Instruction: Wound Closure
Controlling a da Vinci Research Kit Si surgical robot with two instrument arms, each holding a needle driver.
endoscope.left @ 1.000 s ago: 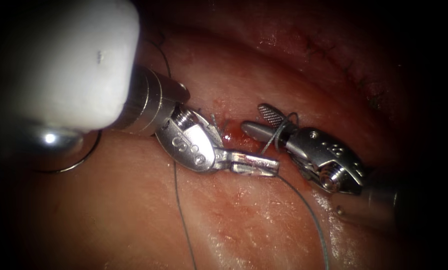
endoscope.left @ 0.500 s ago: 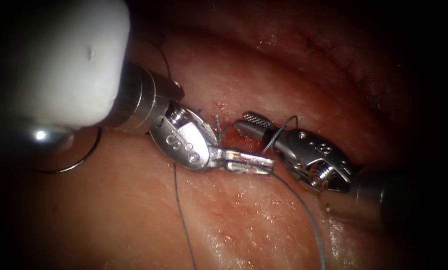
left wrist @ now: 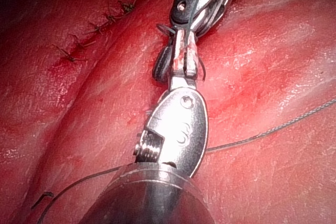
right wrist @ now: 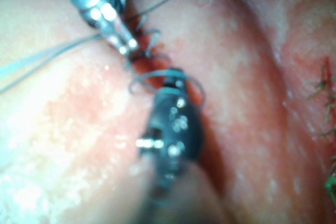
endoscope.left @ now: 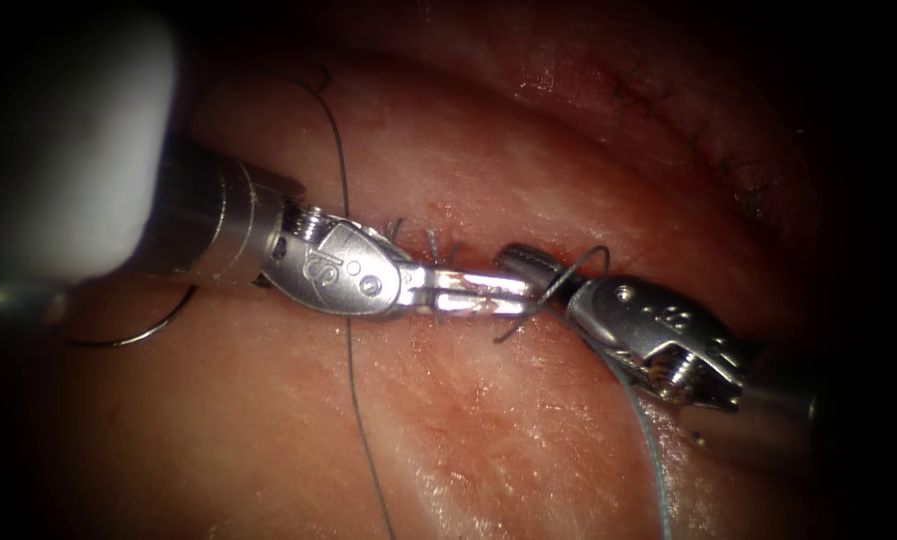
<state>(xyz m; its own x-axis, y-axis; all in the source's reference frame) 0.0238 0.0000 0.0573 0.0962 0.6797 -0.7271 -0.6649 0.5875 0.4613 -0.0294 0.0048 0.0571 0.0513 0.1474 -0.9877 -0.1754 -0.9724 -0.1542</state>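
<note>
The left tool (endoscope.left: pixel 478 297) had its jaws closed on the thread (endoscope.left: pixel 353 400) at the cut (endoscope.left: pixel 438 245). The right tool (endoscope.left: pixel 533 272) met it tip to tip with a loop of thread wound around its jaws; whether they were apart or together could not be told. The needle (endoscope.left: pixel 138 330) lay free on the tissue (endoscope.left: pixel 268 440), left of the cut, in neither tool.
</note>
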